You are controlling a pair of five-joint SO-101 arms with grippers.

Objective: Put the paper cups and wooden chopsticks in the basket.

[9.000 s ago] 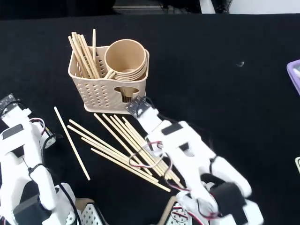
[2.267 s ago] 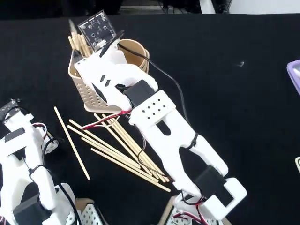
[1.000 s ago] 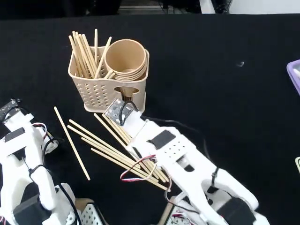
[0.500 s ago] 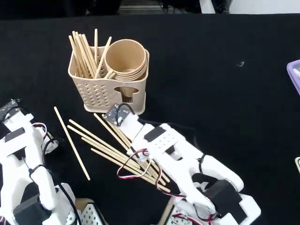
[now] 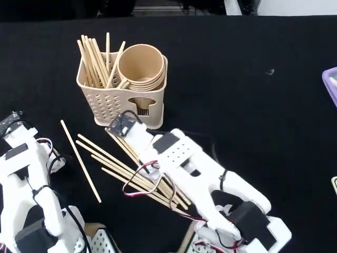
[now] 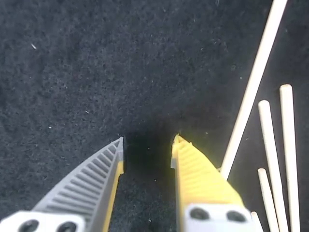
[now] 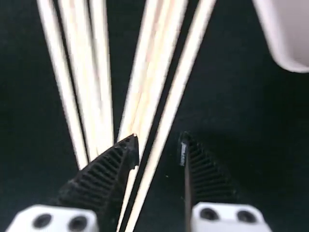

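The beige slotted basket (image 5: 118,100) holds stacked paper cups (image 5: 141,66) and several upright wooden chopsticks (image 5: 96,57). More loose chopsticks (image 5: 113,161) lie fanned on the black table in front of it. The right arm (image 5: 181,161) leans low over that pile. In the right wrist view my right gripper (image 7: 158,142) is open just above the sticks, with one chopstick (image 7: 181,82) running between its black fingers. My left gripper (image 6: 147,142) is open over bare cloth, with chopsticks (image 6: 253,87) lying beside its yellow finger. The left arm (image 5: 23,168) stands at the table's near left.
One chopstick (image 5: 80,161) lies apart from the pile, towards the left arm. A corner of the basket (image 7: 285,29) is close beyond the right gripper. A purple object (image 5: 330,84) sits at the right edge of the table. Black cloth (image 5: 247,105) stretches right of the basket.
The right arm came away from above the basket, where one more chopstick now leans, and lowered over the loose pile, drifting slightly left. The left arm has kept still.
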